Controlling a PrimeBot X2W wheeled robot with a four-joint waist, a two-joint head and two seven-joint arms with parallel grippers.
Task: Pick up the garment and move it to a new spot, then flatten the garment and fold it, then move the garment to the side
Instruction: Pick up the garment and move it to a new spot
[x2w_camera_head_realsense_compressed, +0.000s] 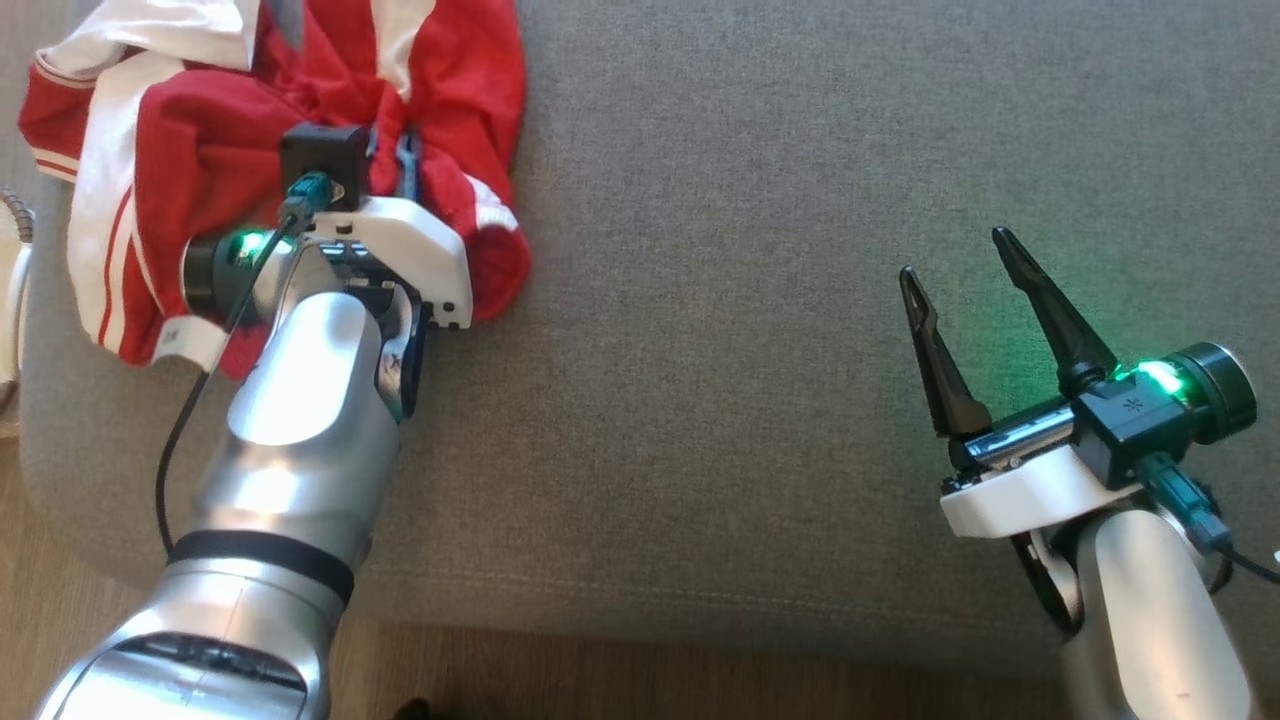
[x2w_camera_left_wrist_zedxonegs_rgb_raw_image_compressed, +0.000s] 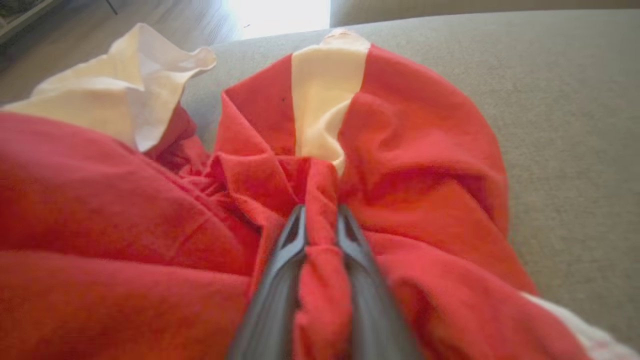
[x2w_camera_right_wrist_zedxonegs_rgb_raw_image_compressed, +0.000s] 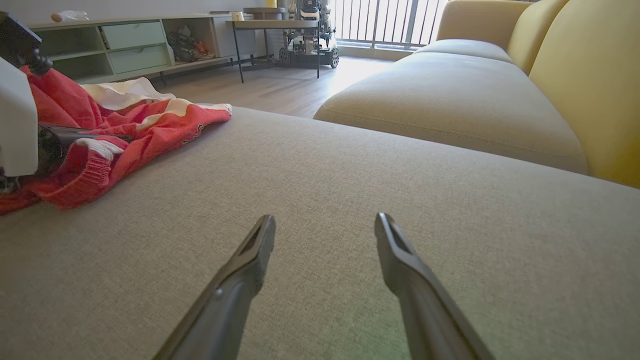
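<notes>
The garment (x2w_camera_head_realsense_compressed: 190, 150) is soft, matt cloth with a ribbed knit cuff. Beneath it, the sofa seat (x2w_camera_head_realsense_compressed: 750, 300) is coarse woven fabric. Beside the garment, the left forearm (x2w_camera_head_realsense_compressed: 300, 420) gleams like polished metal. Well apart from it, the right gripper (x2w_camera_head_realsense_compressed: 951, 251) has matt, plastic-looking jaws.

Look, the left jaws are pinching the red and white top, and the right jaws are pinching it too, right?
Not quite. The left jaws do pinch a fold of the red and white top. But the right jaws are open and hold nothing: they hang over the bare grey cushion, well apart from the top. The right wrist view shows this.
</notes>
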